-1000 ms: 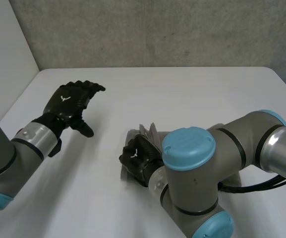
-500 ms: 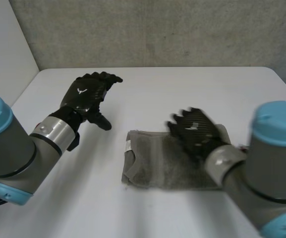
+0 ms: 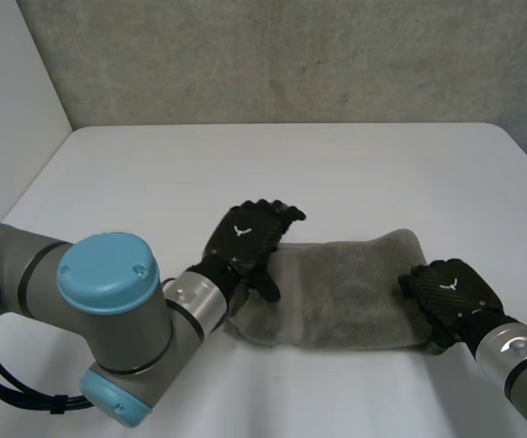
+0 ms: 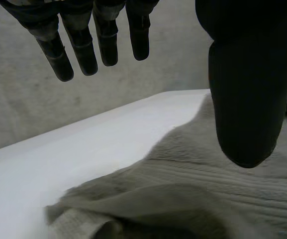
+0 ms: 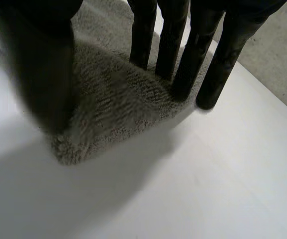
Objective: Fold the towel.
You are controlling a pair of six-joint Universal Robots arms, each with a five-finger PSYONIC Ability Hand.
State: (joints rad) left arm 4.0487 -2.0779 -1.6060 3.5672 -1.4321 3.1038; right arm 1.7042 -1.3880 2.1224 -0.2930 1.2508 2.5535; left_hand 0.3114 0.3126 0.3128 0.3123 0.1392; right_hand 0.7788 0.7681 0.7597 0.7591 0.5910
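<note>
Towel: the grey towel lies flat as a long band on the white table, towards its near edge and between my two hands.
Towel, left end: rumpled; my left wrist view shows a loose roll of cloth lying doubled along the edge.
Towel, right end: flat, with a clean rounded corner lying on the table.
Left hand: my left hand hangs over the towel's left end. Its fingers are straight and spread, clear of the cloth, and the thumb hangs just above it. It grips nothing.
Right hand: my right hand sits on the towel's right end. Its fingers are straight and side by side, with their tips down on the cloth at its edge. It presses rather than pinches.
Done so far: I judge the towel to be laid out and possibly doubled lengthwise already. I cannot confirm the number of layers.
Left to do: I judge that neither end is grasped. One end has yet to be carried over to the other, and the left edge needs tidying.
Finding: the task is incomplete and stands at an early to middle stage.
</note>
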